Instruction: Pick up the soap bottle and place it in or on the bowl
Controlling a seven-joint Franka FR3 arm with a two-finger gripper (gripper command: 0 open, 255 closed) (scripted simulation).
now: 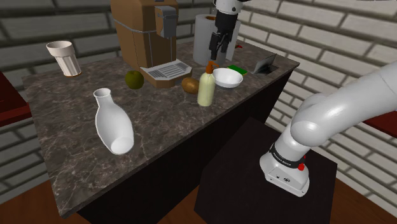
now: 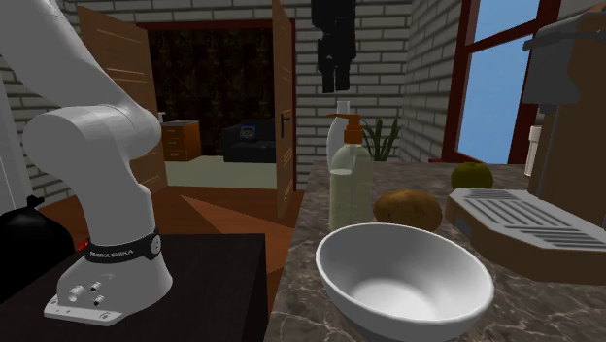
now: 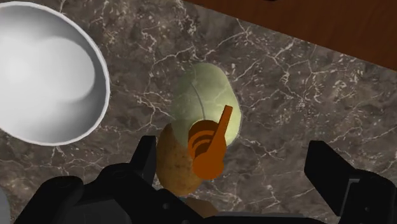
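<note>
Gripper (image 3: 235,153), fingers (image 3: 331,172) apart in wrist view, seemingly above soap bottle (image 3: 203,95).

Shoulder view looks down from beside the stand (image 1: 242,184) over the counter (image 1: 60,111). Second exterior view sits low, close to the bowl (image 2: 403,282). Wrist view looks straight down (all share bowl and soap bottle (image 3: 207,95)).

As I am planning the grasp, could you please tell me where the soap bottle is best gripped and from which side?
Probably from straight above: the soap bottle stands upright and the open gripper hangs over it. Close on the shoulders just below the orange pump, where the body narrows. The brown potato sits close beside it, so a low side approach looks crowded.
</note>
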